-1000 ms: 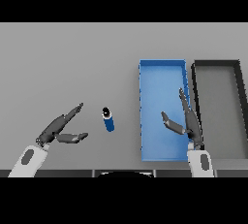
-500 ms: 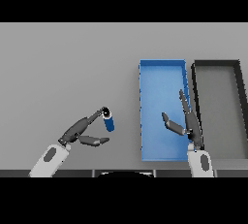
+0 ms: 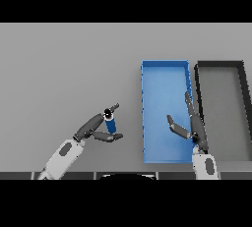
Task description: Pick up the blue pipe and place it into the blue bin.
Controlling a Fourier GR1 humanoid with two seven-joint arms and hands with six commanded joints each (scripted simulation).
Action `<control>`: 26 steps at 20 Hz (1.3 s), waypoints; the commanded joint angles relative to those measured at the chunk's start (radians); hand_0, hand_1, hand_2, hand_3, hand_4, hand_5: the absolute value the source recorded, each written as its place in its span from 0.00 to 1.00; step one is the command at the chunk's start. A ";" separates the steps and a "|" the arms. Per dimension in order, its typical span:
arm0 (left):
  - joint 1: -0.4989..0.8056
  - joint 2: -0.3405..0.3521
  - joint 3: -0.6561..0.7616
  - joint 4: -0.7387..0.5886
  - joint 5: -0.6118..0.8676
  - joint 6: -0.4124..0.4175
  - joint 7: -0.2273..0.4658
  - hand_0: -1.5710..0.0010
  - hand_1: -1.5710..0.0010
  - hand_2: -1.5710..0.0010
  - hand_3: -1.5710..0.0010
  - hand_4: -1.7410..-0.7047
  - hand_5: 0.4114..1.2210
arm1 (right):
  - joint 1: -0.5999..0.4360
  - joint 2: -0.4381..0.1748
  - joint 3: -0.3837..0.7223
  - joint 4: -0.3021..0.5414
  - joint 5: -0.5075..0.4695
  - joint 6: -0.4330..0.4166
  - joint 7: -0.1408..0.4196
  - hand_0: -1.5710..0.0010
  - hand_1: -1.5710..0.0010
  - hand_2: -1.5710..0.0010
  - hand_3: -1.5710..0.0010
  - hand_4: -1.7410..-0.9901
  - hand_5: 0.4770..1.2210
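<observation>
The blue pipe (image 3: 110, 122) stands roughly upright on the grey surface (image 3: 64, 69), a little left of the middle and toward the near edge, well apart from the blue bin (image 3: 164, 71). The bin lies to its right, long side running from near edge to far edge, and a dark bin (image 3: 219, 64) sits just beside it on the right.

The left hand (image 3: 96, 127) is at the pipe: its upper fingers reach past the pipe's dark top and the thumb lies under the lower end, so the pipe sits in the gap between them. The fingers look spread apart, not clamped; whether they already touch the pipe cannot be told. The right hand (image 3: 191, 125) hovers over the near right part of the blue bin with fingers straight and thumb out, holding nothing.

The step in hand seems to be closing on the pipe. To do it well, the left hand should draw fingers and thumb together evenly on the pipe's blue body, below the dark cap, so it does not tip or roll out toward the far edge. The grip should be firm before any lift. The carry then runs rightward over the bin's left wall, so the pipe needs lifting clear of that rim, and the right hand is best kept out of the drop spot.
</observation>
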 commanded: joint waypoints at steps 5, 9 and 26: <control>-0.001 -0.070 0.009 0.040 0.039 -0.002 -0.057 1.00 0.97 0.90 0.92 0.54 0.17 | -0.002 -0.011 -0.009 -0.006 -0.003 0.000 0.007 1.00 1.00 1.00 1.00 0.70 0.24; 0.008 -0.109 0.024 0.051 0.084 -0.004 -0.062 0.62 0.52 0.45 0.42 0.29 0.62 | -0.002 0.002 0.004 -0.005 0.000 0.002 0.004 1.00 1.00 1.00 1.00 0.69 0.24; -0.045 -0.166 0.023 -0.170 0.058 0.011 -0.054 0.01 0.01 0.01 0.01 0.27 0.99 | -0.010 0.002 0.006 0.009 0.013 0.000 0.004 1.00 1.00 1.00 1.00 0.73 0.22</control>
